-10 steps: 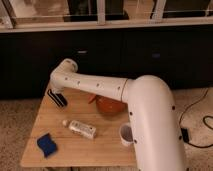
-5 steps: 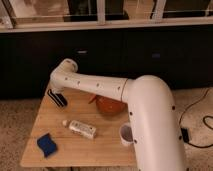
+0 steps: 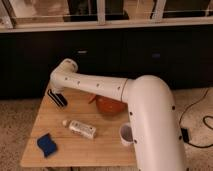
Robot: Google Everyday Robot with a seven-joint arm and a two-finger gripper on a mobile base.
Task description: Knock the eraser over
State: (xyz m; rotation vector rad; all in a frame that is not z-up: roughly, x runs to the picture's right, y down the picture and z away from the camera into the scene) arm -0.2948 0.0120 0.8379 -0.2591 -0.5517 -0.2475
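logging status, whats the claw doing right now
Claw: down at the far left corner of the table; open or closed cannot be told.

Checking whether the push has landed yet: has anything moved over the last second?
Nothing has visibly changed. The gripper is at the far left corner of the table, where it was. The white bottle, blue pad, cup and orange bowl have not shifted either.
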